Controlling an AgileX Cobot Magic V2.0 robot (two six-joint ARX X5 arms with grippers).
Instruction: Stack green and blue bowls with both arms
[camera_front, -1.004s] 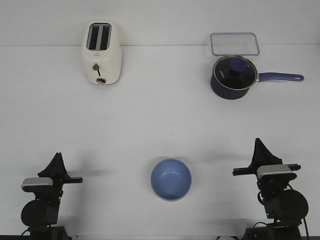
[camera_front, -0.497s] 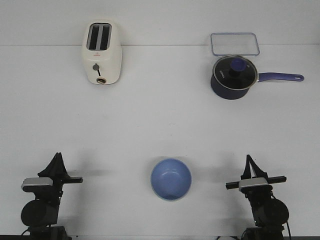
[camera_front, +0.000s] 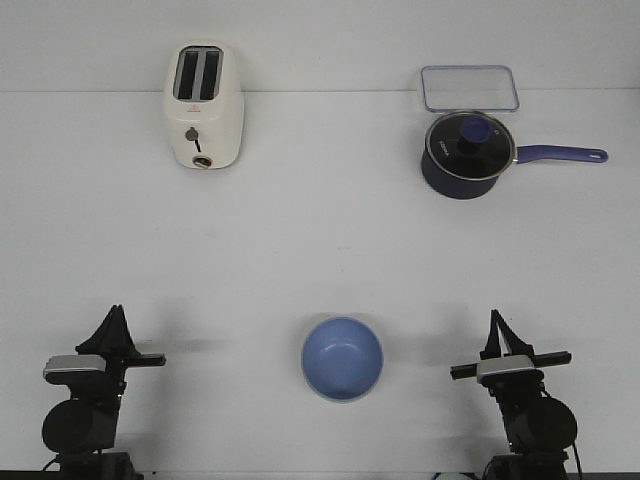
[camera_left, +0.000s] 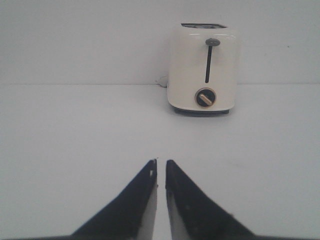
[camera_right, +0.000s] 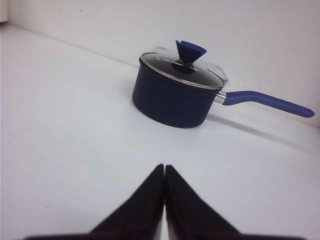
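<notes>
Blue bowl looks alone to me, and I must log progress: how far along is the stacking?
Possibly done: the blue bowl sits alone between the arms, and no green bowl shows; whether it lies beneath cannot be told. In hand: nothing; the left gripper and right gripper are shut and empty. Left: confirming the stack.

My left arm sat low at the near left edge, silver-grey wrist block level, left gripper (camera_front: 114, 318) pointing forward, its two black fingers (camera_left: 135, 197) nearly together with a thin slit between the tips, holding nothing. My right arm sat at the near right edge, right gripper (camera_front: 495, 325) pointing forward, fingers (camera_right: 187, 205) pressed tip to tip, empty.
</notes>
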